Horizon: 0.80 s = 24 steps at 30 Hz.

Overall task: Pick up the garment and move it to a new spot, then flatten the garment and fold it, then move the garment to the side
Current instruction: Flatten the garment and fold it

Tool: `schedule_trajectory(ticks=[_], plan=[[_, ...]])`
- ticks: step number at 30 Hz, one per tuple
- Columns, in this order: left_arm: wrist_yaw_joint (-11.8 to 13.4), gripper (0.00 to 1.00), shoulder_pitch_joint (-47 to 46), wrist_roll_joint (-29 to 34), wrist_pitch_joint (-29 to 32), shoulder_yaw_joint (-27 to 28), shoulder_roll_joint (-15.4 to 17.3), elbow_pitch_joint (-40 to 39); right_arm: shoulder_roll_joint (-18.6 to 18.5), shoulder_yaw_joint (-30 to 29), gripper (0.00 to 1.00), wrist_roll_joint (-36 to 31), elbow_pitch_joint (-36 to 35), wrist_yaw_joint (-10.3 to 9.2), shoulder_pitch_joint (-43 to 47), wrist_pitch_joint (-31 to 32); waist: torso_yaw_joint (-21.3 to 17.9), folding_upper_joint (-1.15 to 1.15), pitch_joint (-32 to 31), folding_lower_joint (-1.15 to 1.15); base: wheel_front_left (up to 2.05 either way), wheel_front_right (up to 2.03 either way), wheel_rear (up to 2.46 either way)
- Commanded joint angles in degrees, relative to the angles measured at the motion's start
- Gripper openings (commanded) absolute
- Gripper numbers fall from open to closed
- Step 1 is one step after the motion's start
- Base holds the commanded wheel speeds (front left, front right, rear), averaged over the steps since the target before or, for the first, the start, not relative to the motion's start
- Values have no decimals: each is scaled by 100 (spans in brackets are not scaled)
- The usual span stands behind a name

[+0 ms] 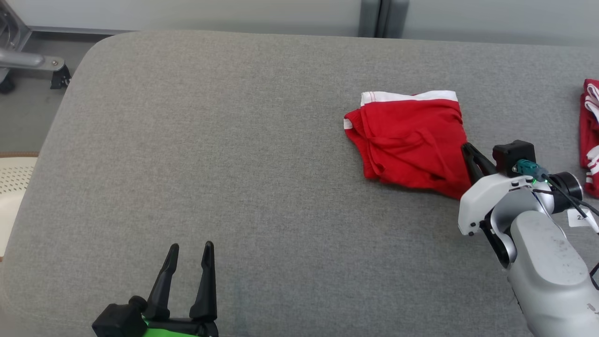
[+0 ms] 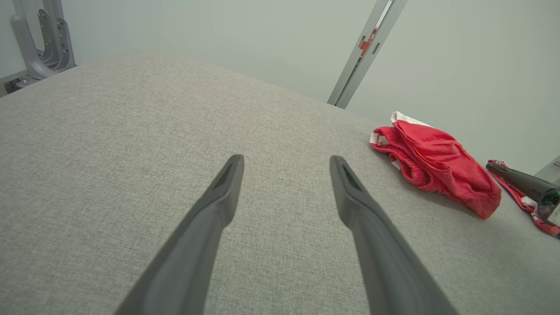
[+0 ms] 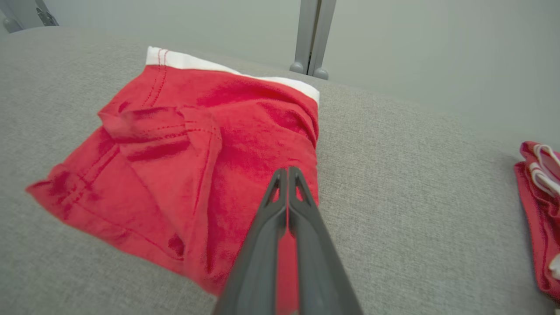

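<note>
Red garment (image 1: 407, 140), white-banded and rumpled, lies on the grey surface (image 1: 234, 164) toward the far right, well apart from another red piece (image 1: 590, 131) at the right edge. The right end effector (image 1: 467, 150) has its fingers pressed together on the garment's near right edge, with no cloth between them. The left end effector (image 1: 192, 245) stands wide at the near left. I judge the pick-up is still to come; next comes opening the fingers for a grip before carrying it to open surface.

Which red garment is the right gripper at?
The middle garment with the white band; right gripper shut at its edge. Other garment lies far right.
</note>
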Motion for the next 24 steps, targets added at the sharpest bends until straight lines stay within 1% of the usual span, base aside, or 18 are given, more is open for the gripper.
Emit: schedule_trajectory(ticks=[1, 6, 11, 17, 19, 21, 24], plan=[[-20, 100, -95, -39, -14, -32, -1, 13, -7, 49, 0, -35, 190, -11, -148, -54, 101, 0, 70, 0, 0, 0, 0], [-21, 100, -110, -55, -14, -25, -1, 81, 58, 313, 0, -14, 731, -11, -412, -202, 174, 0, 21, 0, 0, 0, 0], [-21, 100, -24, -69, -14, 16, -1, 112, 174, 924, 0, 320, 1009, -11, -465, -359, 178, 0, -124, 0, 0, 0, 0], [-21, 100, 137, -52, -14, 91, 0, 116, 147, 2060, 0, 925, 1049, -11, -251, -306, 68, 0, -399, 0, 0, 0, 0], [-21, 100, 181, -24, -14, 111, 0, 112, 108, 2313, 0, 1096, 992, -11, -207, -322, 19, 0, -496, 0, 0, 0, 0], [-21, 100, 248, 9, -14, 137, 0, 113, 76, 2449, 0, 1267, 905, -11, -127, -471, -31, 0, -611, 0, 0, 0, 0], [-21, 100, 347, 64, -14, 229, 1, 121, 15, 2367, 0, 1410, 762, -11, 24, -767, -108, 0, -789, 0, 0, 0, 0]])
